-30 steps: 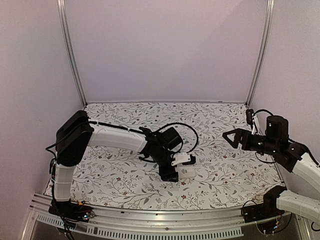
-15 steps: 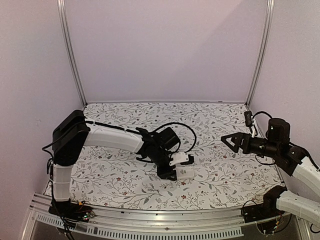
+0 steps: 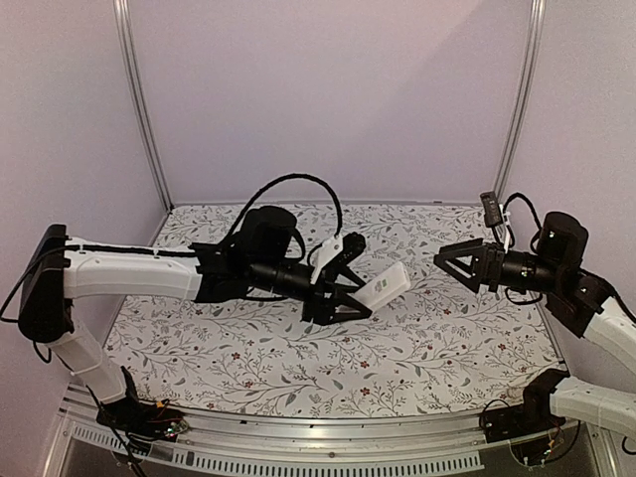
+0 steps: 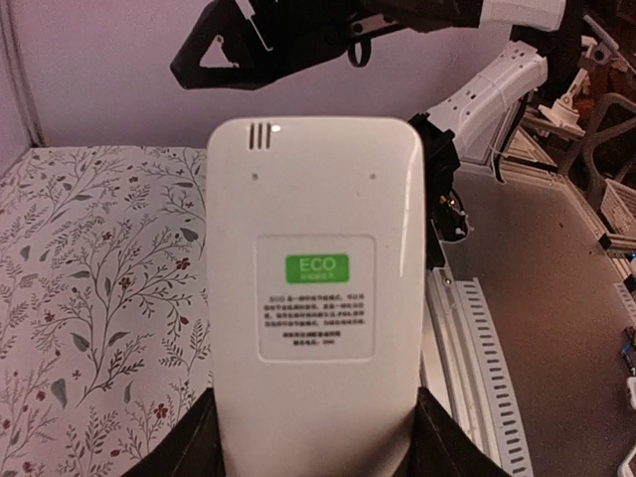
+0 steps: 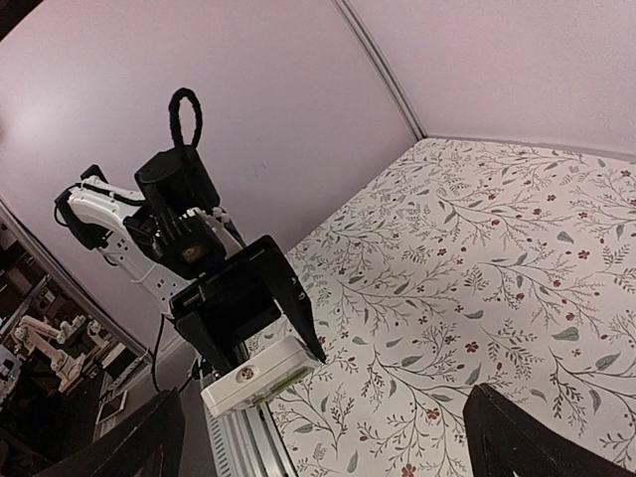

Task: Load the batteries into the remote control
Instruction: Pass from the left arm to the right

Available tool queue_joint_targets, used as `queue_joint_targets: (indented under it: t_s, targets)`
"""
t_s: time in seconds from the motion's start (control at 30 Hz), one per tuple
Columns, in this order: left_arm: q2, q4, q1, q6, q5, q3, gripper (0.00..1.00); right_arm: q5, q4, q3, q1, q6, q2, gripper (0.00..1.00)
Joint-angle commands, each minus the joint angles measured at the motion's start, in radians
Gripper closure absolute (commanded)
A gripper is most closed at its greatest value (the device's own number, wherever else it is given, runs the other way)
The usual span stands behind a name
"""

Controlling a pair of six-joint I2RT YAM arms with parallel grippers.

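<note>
The remote [image 3: 385,287] sits between the two fingers [image 4: 184,452] of the left gripper [image 3: 361,278], which pinch it by its lower end, one finger on each long edge. Most of its body sticks out beyond the fingertips. In the top view it is held above the cloth [image 3: 248,348], a little to 3 o'clock of the table's middle, and its free end points toward 2 o'clock.

The right gripper [image 3: 452,268] hangs at 3 o'clock from the remote, near it but not touching. Its fingers [image 5: 537,437] are spread wide and nothing is between them.

The remote is a white, flat, oblong handset of smooth glossy plastic with rounded corners. The left wrist camera sees one broad face of it. At the centre of this face is a pale square label [image 4: 316,298] with a green "ECO" patch and some lines of small dark print (too small to read). At the 11 o'clock corner there are three short slots [image 4: 260,135], and below them two tiny dots. The right wrist view shows the narrow end face, with a small round window and a green strip along one edge.

The cloth is white with a thin printed pattern of grey twigs, leaves and small dark red flowers. The fingers of both grippers are matte black.
</note>
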Motion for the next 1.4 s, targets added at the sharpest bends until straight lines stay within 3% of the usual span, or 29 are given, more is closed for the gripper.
queue_joint_targets:
  t_s: [0.0,0.4,0.6,0.87,1.0,1.1,1.2,1.37]
  targets:
    - [-0.032,0.255,0.008,-0.153,0.105,-0.053,0.63,-0.043,0.069,0.074,0.093,-0.022,0.042,0.01]
    - [-0.024,0.497,0.005,-0.318,0.163,-0.091,0.62,0.014,0.102,0.187,0.322,-0.161,0.227,0.04]
    - [-0.004,0.552,0.005,-0.356,0.167,-0.102,0.62,-0.001,0.144,0.225,0.356,-0.163,0.289,0.19]
    - [0.015,0.631,0.008,-0.399,0.155,-0.124,0.61,-0.006,0.161,0.238,0.359,-0.149,0.306,0.52]
    - [0.013,0.613,0.019,-0.405,0.117,-0.134,0.45,0.007,0.158,0.242,0.358,-0.144,0.299,0.63]
    - [-0.008,0.556,0.027,-0.393,0.053,-0.146,0.21,0.028,0.13,0.252,0.358,-0.131,0.302,0.69]
    - [-0.049,0.449,0.046,-0.375,-0.027,-0.156,0.03,0.084,0.022,0.294,0.358,-0.143,0.31,0.73]
    - [-0.17,0.3,0.097,-0.365,-0.213,-0.214,0.0,0.195,-0.191,0.372,0.357,-0.179,0.386,0.77]
